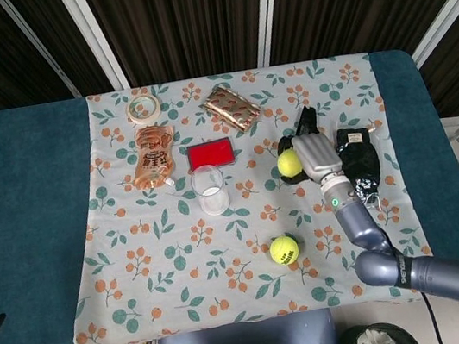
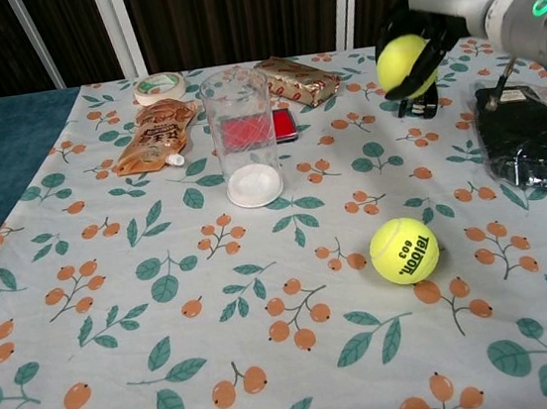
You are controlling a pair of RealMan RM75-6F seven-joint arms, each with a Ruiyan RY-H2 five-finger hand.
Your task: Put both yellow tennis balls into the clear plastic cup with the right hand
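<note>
The black stapler [image 2: 409, 106] is partly hidden behind the robot hand [image 2: 422, 32].

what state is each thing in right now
right hand: raised above the cloth, holds one ball
held tennis ball: lifted, in the fingers
second tennis ball: resting on the cloth, untouched
clear plastic cup: upright, no ball inside
orange pouch: lying flat
tape roll: lying flat
gold packet: lying flat
black bag: lying flat
left hand: barely in view
</note>
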